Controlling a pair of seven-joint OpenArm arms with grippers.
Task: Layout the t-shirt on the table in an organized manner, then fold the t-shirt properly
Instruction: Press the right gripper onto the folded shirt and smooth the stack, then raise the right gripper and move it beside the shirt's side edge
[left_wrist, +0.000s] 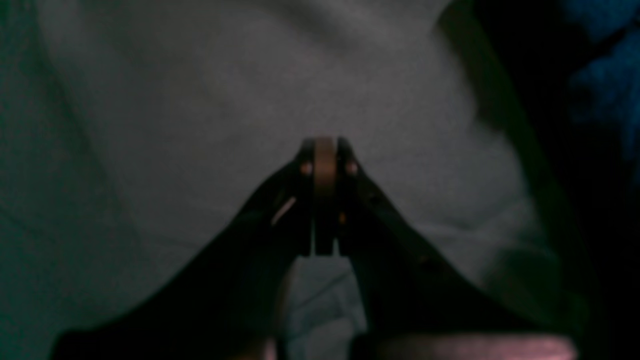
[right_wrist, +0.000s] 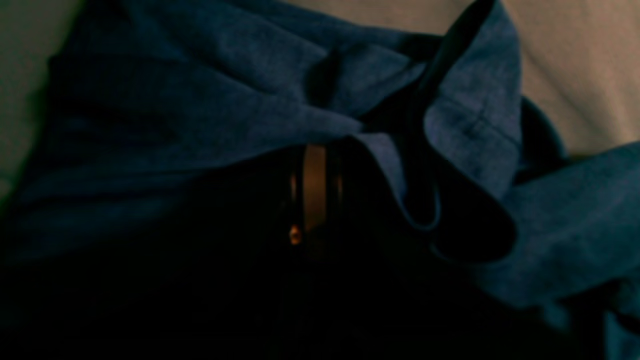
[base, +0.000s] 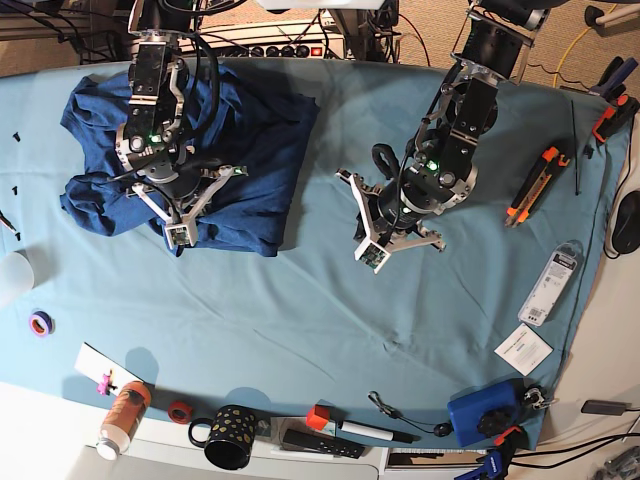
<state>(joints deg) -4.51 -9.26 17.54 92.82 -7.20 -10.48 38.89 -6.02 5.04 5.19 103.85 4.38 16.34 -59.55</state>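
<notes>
Near edge of the counter (base: 300, 340): clutter is lining it, a black spotted mug (base: 228, 436), an orange bottle (base: 122, 416), tape rolls, a marker, a blue tool (base: 484, 412). None of it is touching the garment, but a wide sweep while spreading cloth toward this edge could be knocking the mug or bottle off.

Middle ground, right of centre: the left gripper (base: 371, 255) is hovering over bare teal cloth, jaws clenched on nothing. The left wrist view is showing only pale cloth under the tips. It is sitting well apart from the garment, so one arm alone is working the fabric; pulling from a single point risks dragging the whole heap instead of opening it.

Far left: the t-shirt (base: 255, 140) is lying bunched in a rumpled pile, layers doubled over, sleeves not distinguishable. The right gripper (base: 178, 236) is raised above the pile, jaws clenched; the right wrist view is showing folds of navy fabric crowding the tips, but whether a fold is actually pinched I cannot tell. If several layers are caught, a lift would be raising a knot, not a single edge. If nothing is caught, the arm would be rising empty.

Far right: orange cutters (base: 532, 182) and a packet are lying within the left arm's swing.
</notes>
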